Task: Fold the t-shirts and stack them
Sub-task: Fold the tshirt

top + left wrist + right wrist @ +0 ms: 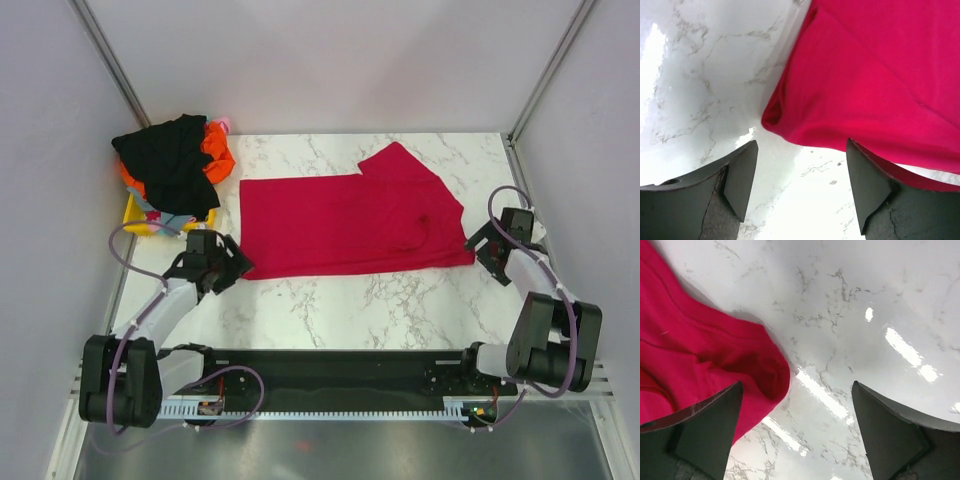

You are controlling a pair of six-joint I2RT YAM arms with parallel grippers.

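A crimson red t-shirt lies spread across the middle of the marble table, one sleeve sticking out at the back right. My left gripper is open and empty at the shirt's near left corner, jaws wide just short of the cloth. My right gripper is open and empty at the shirt's near right corner. A heap of other t-shirts, black on top with orange, pink and light blue showing, sits at the back left.
A small yellow bin lies under the heap at the left edge. Grey walls and metal posts close in the table on three sides. Bare marble runs between the shirt and the black base rail.
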